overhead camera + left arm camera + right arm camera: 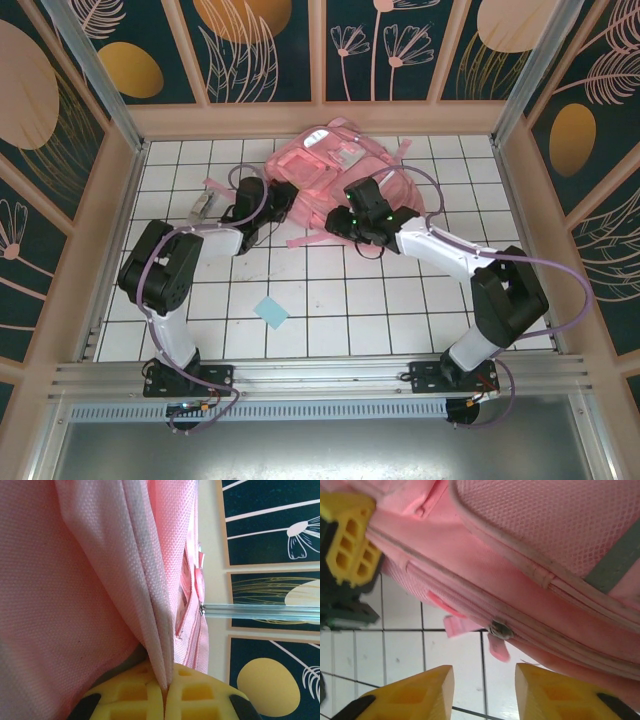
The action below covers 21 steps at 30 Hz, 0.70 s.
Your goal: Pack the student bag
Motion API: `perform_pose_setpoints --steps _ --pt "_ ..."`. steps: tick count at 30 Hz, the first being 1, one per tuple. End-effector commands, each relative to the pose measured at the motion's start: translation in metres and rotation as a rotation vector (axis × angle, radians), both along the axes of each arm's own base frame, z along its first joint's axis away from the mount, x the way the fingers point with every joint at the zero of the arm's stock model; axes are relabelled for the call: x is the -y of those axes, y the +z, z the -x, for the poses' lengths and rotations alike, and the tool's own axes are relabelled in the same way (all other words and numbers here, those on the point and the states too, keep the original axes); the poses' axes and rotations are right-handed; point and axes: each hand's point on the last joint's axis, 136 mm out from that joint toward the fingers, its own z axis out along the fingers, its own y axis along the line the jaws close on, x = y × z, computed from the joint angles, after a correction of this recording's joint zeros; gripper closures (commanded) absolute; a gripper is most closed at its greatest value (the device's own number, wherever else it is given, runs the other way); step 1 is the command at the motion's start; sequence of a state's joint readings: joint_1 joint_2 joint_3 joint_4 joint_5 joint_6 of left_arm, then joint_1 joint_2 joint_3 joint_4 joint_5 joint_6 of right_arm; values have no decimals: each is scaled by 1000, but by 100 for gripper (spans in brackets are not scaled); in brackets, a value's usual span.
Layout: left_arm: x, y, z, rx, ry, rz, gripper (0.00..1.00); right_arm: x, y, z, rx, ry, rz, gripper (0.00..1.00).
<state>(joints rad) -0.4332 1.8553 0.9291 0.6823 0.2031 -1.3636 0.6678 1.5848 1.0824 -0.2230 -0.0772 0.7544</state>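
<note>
Top external shows the student bag (340, 165) at the far middle of the worktop (330, 300), contents hidden. Its fabric fold is pinched by the left tool (165, 692); the right tool (484, 690) stands open beside its zip pull (500, 631).

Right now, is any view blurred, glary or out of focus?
Top external: sharp, evenly lit. Left wrist: large pink fabric backpack crisp, weave readable, left pincer soft. Right wrist: silver zip slider sharp, right pincer slightly blurred.
</note>
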Motion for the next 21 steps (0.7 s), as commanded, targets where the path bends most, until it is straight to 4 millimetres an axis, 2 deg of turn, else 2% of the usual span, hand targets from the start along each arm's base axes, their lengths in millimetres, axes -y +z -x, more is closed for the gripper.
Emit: perform_pose_setpoints --steps 1,7,15,21 --pt "9 62 2 154 -4 119 100 -2 -2 -4 -1 -79 -69 56" --pt "11 59 3 147 -10 127 100 -3 -17 -5 -20 -118 -77 52" --pt "12 59 7 141 -9 147 100 -21 -39 -8 -24 -125 -139 52" --pt "8 62 10 139 7 153 100 -18 -54 -9 -44 -176 -98 51"
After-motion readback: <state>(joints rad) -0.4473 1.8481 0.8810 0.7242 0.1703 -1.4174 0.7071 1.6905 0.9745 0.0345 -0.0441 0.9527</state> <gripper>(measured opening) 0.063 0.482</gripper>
